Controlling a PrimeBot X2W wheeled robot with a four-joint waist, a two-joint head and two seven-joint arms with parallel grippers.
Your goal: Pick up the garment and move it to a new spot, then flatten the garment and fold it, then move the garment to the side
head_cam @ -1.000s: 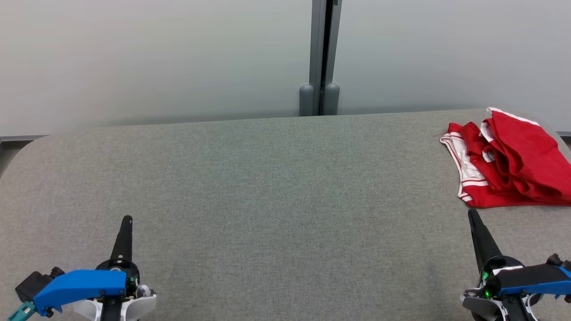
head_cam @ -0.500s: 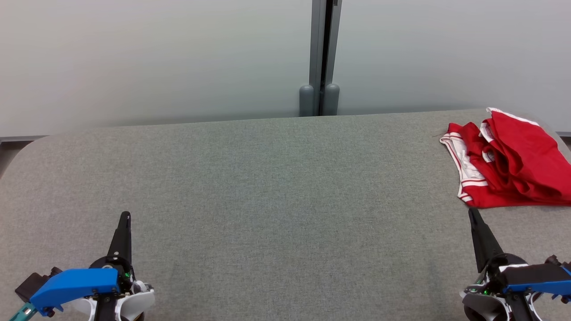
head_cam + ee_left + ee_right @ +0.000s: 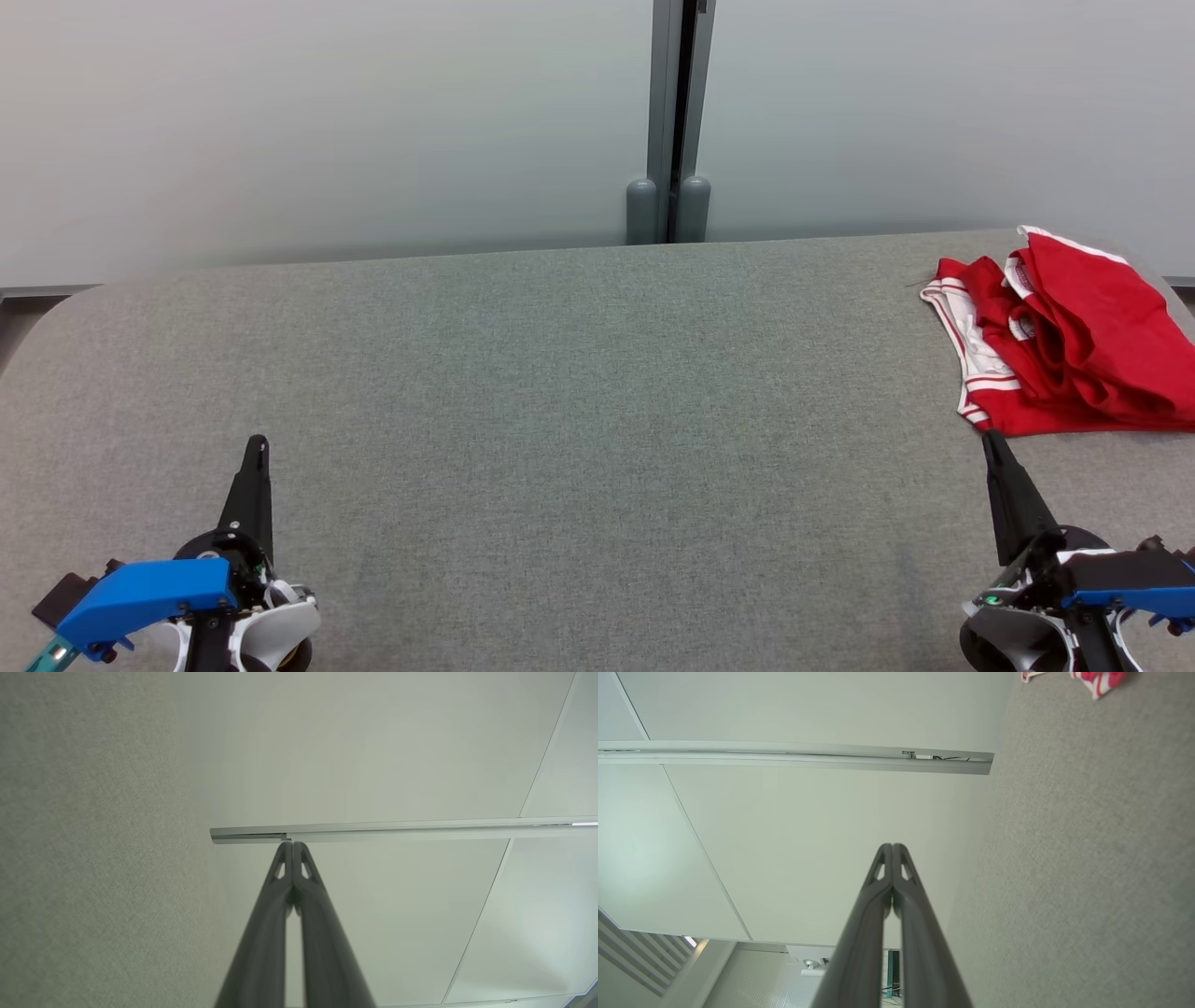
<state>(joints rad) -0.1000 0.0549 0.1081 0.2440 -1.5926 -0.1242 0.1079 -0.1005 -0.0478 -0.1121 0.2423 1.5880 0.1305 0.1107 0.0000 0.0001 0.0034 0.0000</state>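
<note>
A red garment point(image 3: 1074, 336) with white striped trim lies crumpled at the far right of the grey fabric table point(image 3: 579, 392); a corner of it shows in the right wrist view point(image 3: 1099, 681). My left gripper point(image 3: 254, 450) is low at the left, shut and empty, its fingers point(image 3: 292, 847) pressed together. My right gripper point(image 3: 990, 443) is low at the right, shut and empty, its tip just short of the garment's near edge. Its fingers point(image 3: 893, 848) also meet.
A pale wall with a grey vertical post point(image 3: 674, 121) stands behind the table. The table's rounded left corner point(image 3: 56, 308) shows. The garment lies close to the table's right edge.
The left fingertip has edged a little up the head view, while the right gripper has barely moved. The garment has not moved.
</note>
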